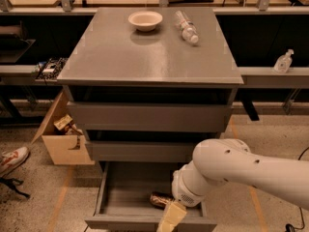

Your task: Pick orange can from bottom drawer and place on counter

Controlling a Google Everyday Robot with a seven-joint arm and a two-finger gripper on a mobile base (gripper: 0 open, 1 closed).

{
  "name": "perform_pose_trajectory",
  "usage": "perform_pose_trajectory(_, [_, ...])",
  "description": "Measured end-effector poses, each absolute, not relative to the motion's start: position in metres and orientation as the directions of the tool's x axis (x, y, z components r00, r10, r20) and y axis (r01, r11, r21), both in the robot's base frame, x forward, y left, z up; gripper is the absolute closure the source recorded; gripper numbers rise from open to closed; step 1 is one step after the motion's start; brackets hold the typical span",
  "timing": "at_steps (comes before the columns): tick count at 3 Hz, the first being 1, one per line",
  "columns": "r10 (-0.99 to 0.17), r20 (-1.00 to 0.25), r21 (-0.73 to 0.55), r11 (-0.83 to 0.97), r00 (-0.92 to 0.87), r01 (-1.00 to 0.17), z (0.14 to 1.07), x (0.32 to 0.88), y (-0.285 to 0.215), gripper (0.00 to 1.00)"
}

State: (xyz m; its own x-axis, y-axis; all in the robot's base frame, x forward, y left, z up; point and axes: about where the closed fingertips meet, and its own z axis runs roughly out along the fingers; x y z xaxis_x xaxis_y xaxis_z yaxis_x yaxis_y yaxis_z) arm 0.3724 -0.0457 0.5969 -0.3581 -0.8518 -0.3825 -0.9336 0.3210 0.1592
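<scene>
The orange can (159,199) lies on its side in the open bottom drawer (120,192), near the drawer's front right. My gripper (171,217) hangs from the white arm (227,173) over the drawer's front edge, just right of and in front of the can, and its tan tip overlaps the can's right end. I cannot tell whether it touches the can. The grey counter (145,57) tops the cabinet above.
A pale bowl (145,20) and a clear plastic bottle (186,26) lie at the back of the counter. Two closed drawer fronts (145,117) sit above the open drawer. An open cardboard box (60,139) stands on the floor at the left, with a shoe (12,159) beside it.
</scene>
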Motion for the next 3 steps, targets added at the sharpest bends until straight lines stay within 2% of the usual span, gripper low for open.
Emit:
perform_pose_trajectory(1, [-0.826,-0.421,0.153,0.343,-0.375,-0.927,0.548,0.407,-0.048,0.0])
perform_pose_trajectory(3, [-0.668,-0.589,0.175,0.444,-0.455,-0.879,0.445,0.497,-0.035,0.0])
